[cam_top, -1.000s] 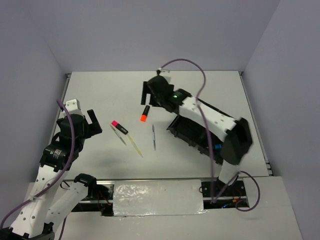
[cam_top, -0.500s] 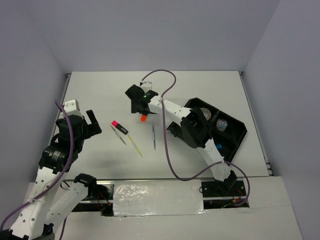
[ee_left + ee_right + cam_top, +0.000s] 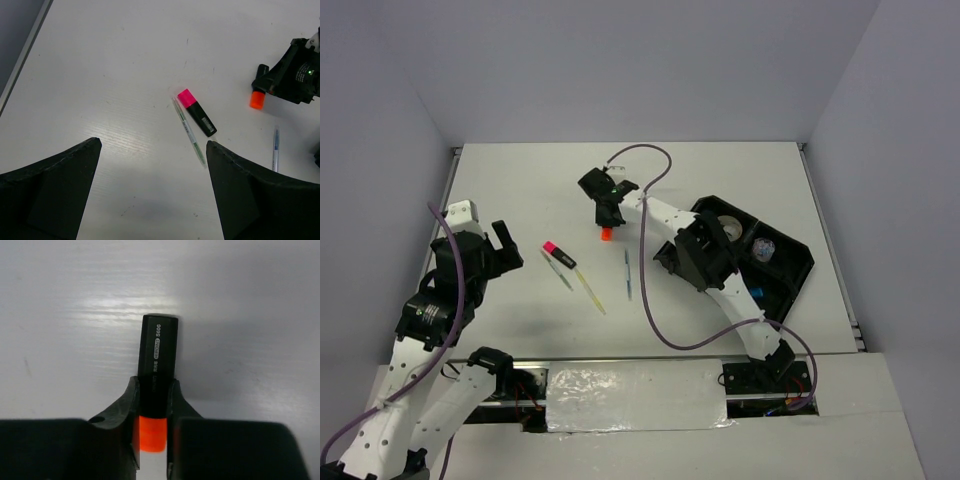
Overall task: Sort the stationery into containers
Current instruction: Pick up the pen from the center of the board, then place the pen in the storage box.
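Orange-capped highlighter [image 3: 159, 345] lies flat on the table [image 3: 520, 180], toward the far side, well left of the organizer tray [image 3: 798, 262]. Right gripper [image 3: 153, 390] pinches it, fingers [image 3: 129, 397] on both sides of the black barrel right by the cap. That grip sits near one end, so lift straight up and slowly, or it may swing or slip. Check the barrel is square between the pads before you raise it. Then carry it right to the tray. My pick is the near compartment where the blue-capped highlighter [image 3: 756, 293] shows, like with like. Lower it inside before you let go, don't drop from height. Left gripper [image 3: 152, 165] hovers with fingers spread wide, holding nothing, to the left of the pink-capped highlighter [image 3: 196, 111] and grey pen [image 3: 189, 131], which lie just beside each other. Blue pen [image 3: 628, 273] and yellow pen [image 3: 592, 290] are on the table too, not yet sorted
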Controlling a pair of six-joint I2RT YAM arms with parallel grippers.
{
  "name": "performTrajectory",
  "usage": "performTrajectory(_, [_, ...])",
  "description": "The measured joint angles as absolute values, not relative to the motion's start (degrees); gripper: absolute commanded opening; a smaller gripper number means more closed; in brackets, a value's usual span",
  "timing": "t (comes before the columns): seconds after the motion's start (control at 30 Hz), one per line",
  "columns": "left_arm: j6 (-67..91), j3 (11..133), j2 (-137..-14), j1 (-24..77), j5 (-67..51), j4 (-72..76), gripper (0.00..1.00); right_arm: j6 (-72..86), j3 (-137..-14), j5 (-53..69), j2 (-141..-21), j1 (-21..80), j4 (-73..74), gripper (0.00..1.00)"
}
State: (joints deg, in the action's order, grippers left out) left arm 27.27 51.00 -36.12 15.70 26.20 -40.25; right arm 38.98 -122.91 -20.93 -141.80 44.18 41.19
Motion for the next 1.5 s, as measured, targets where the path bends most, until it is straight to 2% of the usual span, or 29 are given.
performTrajectory(0.13, [27.27, 51.00, -36.12, 15.70, 26.06, -40.25, 0.99, 37.43, -116.55, -14.31, -139.02, 43.62, 31.16, 0.00])
performTrajectory(0.33, [27.24, 51.00, -36.14, 15.70, 26.02, -40.25, 0.99, 35.33, -97.19, -3.46, -126.06, 44.05, 15.35, 0.00])
performTrajectory(0.53, [27.24, 51.00, -36.12, 15.73, 25.82, -40.25, 0.99, 41.60, -72.55, -12.95, -92.44, 43.72, 8.03, 0.00])
performTrajectory(0.6, [27.24, 51.00, -36.07, 15.75, 25.76, -40.23, 0.99, 49.06, -62.67, -20.43, -76.05, 41.52, 7.42, 0.00])
performTrajectory(0.73, [27.22, 51.00, -36.01, 15.94, 25.54, -40.23, 0.99, 66.89, -42.98, -32.75, -52.60, 35.24, 15.09, 0.00])
performTrajectory(0.9, [27.18, 51.00, -36.32, 16.03, 25.08, -40.21, 0.99, 87.99, -25.17, -41.63, -33.52, 33.89, 37.82, 0.00])
performTrajectory(1.03, [27.18, 51.00, -36.64, 16.14, 24.93, -40.21, 0.99, 97.14, -23.24, -46.46, -21.63, 32.10, 47.94, 0.00])
performTrajectory(1.2, [27.18, 51.00, -37.08, 16.25, 24.95, -40.21, 0.99, 103.66, -23.24, -48.21, -22.55, 31.99, 53.74, 0.01])
performTrajectory(1.33, [27.20, 51.00, -37.78, 16.25, 24.95, -40.21, 0.99, 107.11, -23.24, -48.58, -27.27, 31.99, 55.07, 0.12])
performTrajectory(1.43, [27.18, 51.00, -38.39, 16.25, 24.93, -40.21, 0.99, 108.18, -23.29, -48.90, -30.00, 31.99, 54.85, 0.34])
performTrajectory(1.47, [27.18, 51.00, -38.52, 16.25, 24.93, -40.21, 0.99, 108.12, -23.35, -48.93, -30.50, 31.99, 54.61, 0.47])
performTrajectory(1.5, [27.18, 51.00, -38.54, 16.25, 24.93, -40.21, 0.99, 107.96, -23.46, -48.95, -30.96, 31.99, 54.13, 0.52])
